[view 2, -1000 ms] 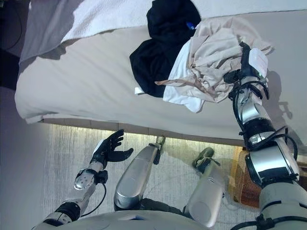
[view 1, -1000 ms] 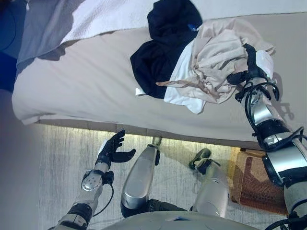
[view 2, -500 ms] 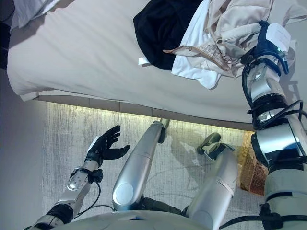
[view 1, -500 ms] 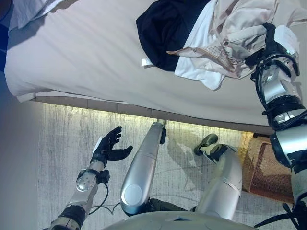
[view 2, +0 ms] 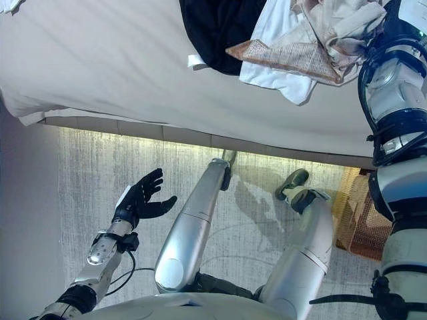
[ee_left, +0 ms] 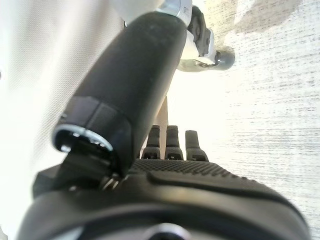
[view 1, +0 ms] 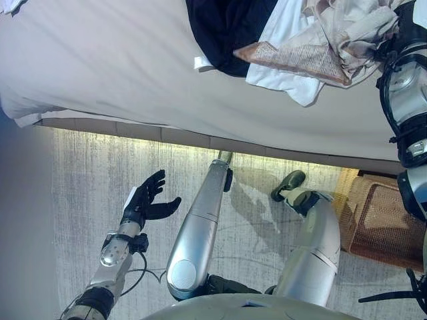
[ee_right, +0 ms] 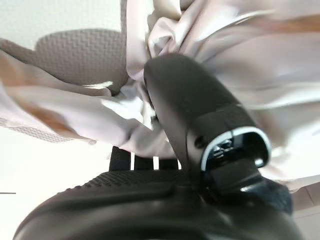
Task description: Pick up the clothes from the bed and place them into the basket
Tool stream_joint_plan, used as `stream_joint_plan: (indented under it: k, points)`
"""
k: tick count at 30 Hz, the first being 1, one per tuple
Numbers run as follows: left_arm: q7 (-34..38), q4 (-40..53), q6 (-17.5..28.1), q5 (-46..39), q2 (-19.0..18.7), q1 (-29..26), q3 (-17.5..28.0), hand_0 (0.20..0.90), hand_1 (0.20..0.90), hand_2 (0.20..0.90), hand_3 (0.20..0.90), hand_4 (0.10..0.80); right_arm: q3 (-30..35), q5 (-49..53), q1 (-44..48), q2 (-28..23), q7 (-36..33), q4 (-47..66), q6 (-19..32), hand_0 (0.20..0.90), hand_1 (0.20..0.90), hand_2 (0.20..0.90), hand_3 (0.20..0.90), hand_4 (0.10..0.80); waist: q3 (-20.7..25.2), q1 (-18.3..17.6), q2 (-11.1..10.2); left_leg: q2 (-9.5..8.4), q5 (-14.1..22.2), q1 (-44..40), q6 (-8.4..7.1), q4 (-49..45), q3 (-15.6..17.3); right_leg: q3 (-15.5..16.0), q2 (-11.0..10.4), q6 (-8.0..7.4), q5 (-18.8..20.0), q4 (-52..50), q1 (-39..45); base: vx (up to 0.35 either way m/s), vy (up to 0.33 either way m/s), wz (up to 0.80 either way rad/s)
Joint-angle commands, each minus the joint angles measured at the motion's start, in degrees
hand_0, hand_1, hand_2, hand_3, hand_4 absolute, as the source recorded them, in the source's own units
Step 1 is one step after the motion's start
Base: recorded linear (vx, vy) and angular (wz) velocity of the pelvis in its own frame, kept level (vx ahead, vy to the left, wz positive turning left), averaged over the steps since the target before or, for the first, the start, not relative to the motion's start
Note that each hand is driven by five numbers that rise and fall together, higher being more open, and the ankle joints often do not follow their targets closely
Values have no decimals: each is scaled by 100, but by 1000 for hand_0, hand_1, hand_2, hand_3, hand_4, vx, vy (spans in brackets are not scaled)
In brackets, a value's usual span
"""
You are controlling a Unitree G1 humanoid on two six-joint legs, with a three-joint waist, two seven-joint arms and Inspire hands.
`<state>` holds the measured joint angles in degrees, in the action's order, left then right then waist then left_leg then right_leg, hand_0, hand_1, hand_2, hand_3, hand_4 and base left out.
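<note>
At the upper right, the right hand [ee_right: 165, 200] has its thumb and fingers pinched into the crumpled beige garment [view 1: 340, 30] on the grey bed [view 1: 120, 73], ready to drag it toward the brown wicker basket [view 1: 377, 223] at right. The left hand [view 1: 143, 203] idles, fingers spread, over the floor.

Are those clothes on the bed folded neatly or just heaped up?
Heaped. A black garment, a white one and a crumpled beige one overlap on the bed; the right hand presses into the beige folds.
</note>
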<state>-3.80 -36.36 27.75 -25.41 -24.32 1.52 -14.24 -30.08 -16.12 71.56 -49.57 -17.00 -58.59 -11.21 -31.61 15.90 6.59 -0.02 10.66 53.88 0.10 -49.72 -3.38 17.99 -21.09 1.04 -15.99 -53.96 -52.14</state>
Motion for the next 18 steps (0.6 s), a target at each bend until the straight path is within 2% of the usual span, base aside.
stream_joint_plan:
  k: [1, 7, 13, 18]
  points:
    - [89, 311, 455, -221, -355, 512, 86, 900, 900, 900, 900, 800, -115, 82, -93, -662, -134, 386, 200, 300, 300, 300, 200, 100, 182, 60, 144, -48, -32, -501, 113, 486, 648, 191, 392, 127, -118, -232, 548, 0, 0, 0]
    - [34, 215, 314, -191, -384, 519, 192, 900, 900, 900, 900, 800, 79, 52, -290, -754, 8, 356, 525, 300, 300, 300, 200, 100, 182, -23, 37, -16, -59, -1431, -19, 938, 758, 261, 425, 12, 0, 346, 1558, 11, 13, -5]
    - [120, 124, 253, -18, -348, 463, 228, 900, 900, 900, 900, 800, 270, 226, -329, -942, 5, 393, 582, 300, 300, 300, 200, 100, 193, -63, -113, 0, -245, -2446, -158, 1682, 755, 308, 411, -121, 197, 1166, 2600, 13, 10, -11]
    - [293, 11, -11, 175, -356, 446, 312, 900, 900, 900, 900, 800, 509, 603, -495, -1180, 102, 509, 717, 300, 300, 300, 200, 100, 729, -131, -348, 114, -388, -3388, -252, 2475, 724, 453, 535, -190, 380, 2212, 3665, 76, -9, -7]
